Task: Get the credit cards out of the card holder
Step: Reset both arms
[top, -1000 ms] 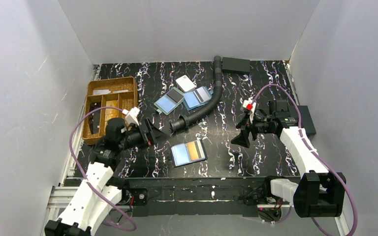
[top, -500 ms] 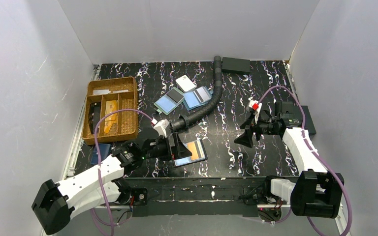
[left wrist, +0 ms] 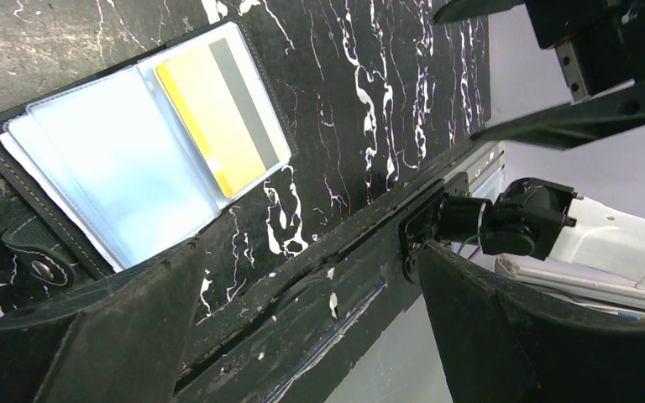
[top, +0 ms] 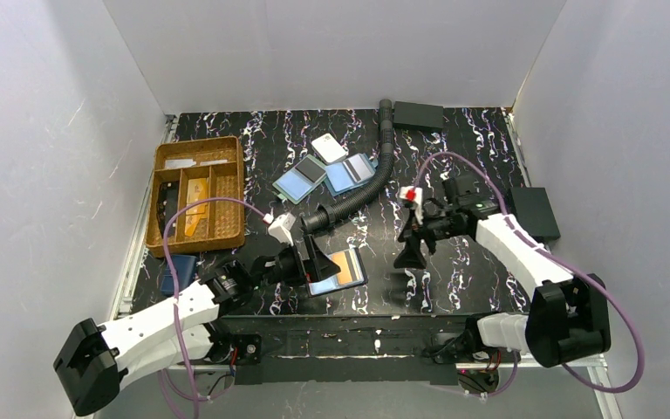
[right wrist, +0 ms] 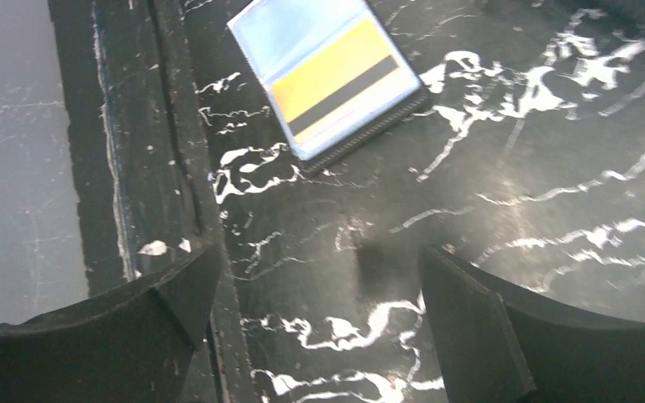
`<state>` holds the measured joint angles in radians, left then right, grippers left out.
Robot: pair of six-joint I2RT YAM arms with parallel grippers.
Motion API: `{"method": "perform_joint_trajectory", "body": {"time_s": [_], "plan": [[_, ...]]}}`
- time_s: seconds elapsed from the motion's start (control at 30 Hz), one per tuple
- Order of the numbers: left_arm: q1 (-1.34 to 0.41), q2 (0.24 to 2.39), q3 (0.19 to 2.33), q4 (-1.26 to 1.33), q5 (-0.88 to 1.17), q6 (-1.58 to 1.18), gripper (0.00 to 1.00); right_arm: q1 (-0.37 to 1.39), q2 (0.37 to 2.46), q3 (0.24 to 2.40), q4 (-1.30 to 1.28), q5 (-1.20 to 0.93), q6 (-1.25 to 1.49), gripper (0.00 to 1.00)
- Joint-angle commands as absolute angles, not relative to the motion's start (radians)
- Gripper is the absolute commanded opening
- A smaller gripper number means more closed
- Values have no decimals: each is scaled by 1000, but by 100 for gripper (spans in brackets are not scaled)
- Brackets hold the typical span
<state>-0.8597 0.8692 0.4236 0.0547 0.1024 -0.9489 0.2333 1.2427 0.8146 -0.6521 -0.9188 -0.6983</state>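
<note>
**Cataloguing the reach: card holder open, one card showing in its sleeve**

Top external view. We list the card holder (top: 349,278) lying open and flat on the table (top: 454,288), close to its near edge and between the two arms. A pale blue sleeve (top: 324,278) fills its left panel and the orange card (top: 345,266) its right. The left gripper (top: 314,260) sits over the holder's left edge. The right gripper (top: 412,255) stands well apart to the right, pointing down at bare table.

Left wrist view. The fingers are spread wide, with nothing between them. The holder lies just ahead of the tips (whether either finger touches it we cannot tell). The orange card sits in its sleeve.

Right wrist view. These fingers are likewise spread wide and empty, and the holder lies ahead, clear of them.

Step, as we judge it: the approach, with no card drawn yet. The next move calls for pinning the holder down with one gripper. The other must then pinch a card's exposed edge and slide it along the sleeve rather than lift.
</note>
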Motion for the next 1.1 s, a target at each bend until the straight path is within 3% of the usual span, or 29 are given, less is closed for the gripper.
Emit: {"method": "perform_joint_trajectory", "body": {"time_s": [0.0, 0.1, 0.37, 0.5, 0.53, 0.67, 0.97, 1.07], "plan": [[-862, 828, 389, 127, 46, -988, 97, 406, 1276, 883, -537, -802, -481, 96], [-863, 834, 367, 185, 42, -1026, 96, 477, 1343, 917, -478, -778, -377, 94], [-862, 889, 340, 252, 14, -1087, 92, 511, 1506, 933, -335, -798, -102, 79], [-862, 953, 329, 317, 18, -1110, 86, 514, 1525, 869, -180, -809, 82, 68], [-864, 1008, 324, 356, 39, -1117, 80, 514, 1516, 794, -38, -820, 202, 59], [-864, 1048, 318, 389, 46, -1119, 73, 514, 1537, 729, 102, -859, 310, 47], [-864, 1127, 333, 412, 65, -1105, 66, 514, 1599, 746, 103, -916, 284, 39], [-864, 1130, 334, 409, 65, -1084, 64, 513, 1593, 794, -15, -878, 133, 39]]}}
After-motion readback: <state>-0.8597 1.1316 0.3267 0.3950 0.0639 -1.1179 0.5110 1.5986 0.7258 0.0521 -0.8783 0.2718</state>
